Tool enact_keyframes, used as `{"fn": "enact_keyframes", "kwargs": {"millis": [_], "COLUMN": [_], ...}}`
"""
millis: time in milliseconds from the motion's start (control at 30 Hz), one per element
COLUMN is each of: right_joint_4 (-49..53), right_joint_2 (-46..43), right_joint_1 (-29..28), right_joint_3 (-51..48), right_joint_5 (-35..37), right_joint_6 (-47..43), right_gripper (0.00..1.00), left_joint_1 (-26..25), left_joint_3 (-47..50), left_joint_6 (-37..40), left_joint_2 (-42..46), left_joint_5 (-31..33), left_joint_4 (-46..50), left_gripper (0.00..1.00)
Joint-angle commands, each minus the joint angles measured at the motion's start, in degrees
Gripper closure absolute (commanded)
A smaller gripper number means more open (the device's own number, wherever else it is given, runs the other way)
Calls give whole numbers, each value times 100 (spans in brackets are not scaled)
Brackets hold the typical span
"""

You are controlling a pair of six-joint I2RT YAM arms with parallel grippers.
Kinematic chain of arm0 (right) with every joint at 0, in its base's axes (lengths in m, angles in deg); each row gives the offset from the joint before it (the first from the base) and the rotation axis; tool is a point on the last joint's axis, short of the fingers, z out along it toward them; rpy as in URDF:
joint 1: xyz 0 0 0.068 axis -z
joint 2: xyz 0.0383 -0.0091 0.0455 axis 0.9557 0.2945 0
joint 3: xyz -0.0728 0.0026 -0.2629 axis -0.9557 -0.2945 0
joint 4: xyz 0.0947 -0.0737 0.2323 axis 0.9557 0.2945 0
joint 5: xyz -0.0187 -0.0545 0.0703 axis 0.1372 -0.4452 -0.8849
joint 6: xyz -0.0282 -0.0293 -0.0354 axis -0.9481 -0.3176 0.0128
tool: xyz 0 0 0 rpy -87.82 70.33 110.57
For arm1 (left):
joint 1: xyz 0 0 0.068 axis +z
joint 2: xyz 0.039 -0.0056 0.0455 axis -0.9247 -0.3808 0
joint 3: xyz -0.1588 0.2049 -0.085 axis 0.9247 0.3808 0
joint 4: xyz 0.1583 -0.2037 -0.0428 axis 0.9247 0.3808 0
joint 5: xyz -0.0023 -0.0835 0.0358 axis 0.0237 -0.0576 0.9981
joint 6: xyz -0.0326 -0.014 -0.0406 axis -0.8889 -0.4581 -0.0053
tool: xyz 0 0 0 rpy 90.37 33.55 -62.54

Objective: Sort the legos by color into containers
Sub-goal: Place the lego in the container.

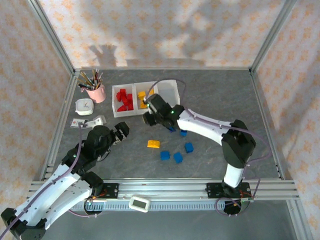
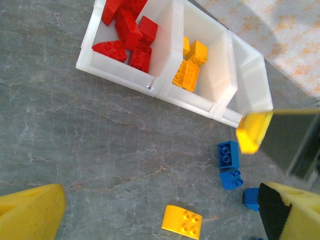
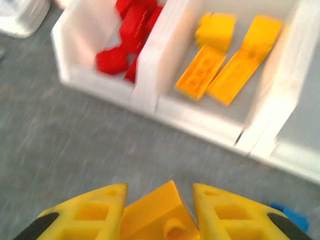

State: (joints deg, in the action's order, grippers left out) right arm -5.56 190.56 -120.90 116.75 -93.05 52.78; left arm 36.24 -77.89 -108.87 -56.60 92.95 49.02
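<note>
Now: right jaws clamped on yellow brick point(image 3: 155, 210), near yellow bin point(image 3: 195, 120) — likely for drop-in; left jaws apart, empty, parked clear.

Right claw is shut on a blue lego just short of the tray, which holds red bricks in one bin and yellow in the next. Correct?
One slip: the lego held by the right claw is yellow, not blue, as the right wrist view shows. The rest stands: tray just ahead, red bricks in one bin, yellow bricks in the next.
</note>
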Motion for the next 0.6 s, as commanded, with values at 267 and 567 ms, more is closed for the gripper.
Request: {"fn": "enact_keyframes", "kwargs": {"millis": [267,567], "right_joint_4": [-213,304], "right_joint_2": [2053,2603], "right_joint_1": [609,699], "right_joint_3": [2380,3664], "right_joint_5": [811,876], "right_joint_6": [-131,-463], "right_gripper": [65,39], "left_joint_1": [285,383], "left_joint_3": [-344,-360], "left_joint_6": [423,472], "left_joint_2": [-985,-1210], "left_joint_5": [-49,-196], "left_joint_4": [-1295,-1563], "left_gripper": [1,1]}}
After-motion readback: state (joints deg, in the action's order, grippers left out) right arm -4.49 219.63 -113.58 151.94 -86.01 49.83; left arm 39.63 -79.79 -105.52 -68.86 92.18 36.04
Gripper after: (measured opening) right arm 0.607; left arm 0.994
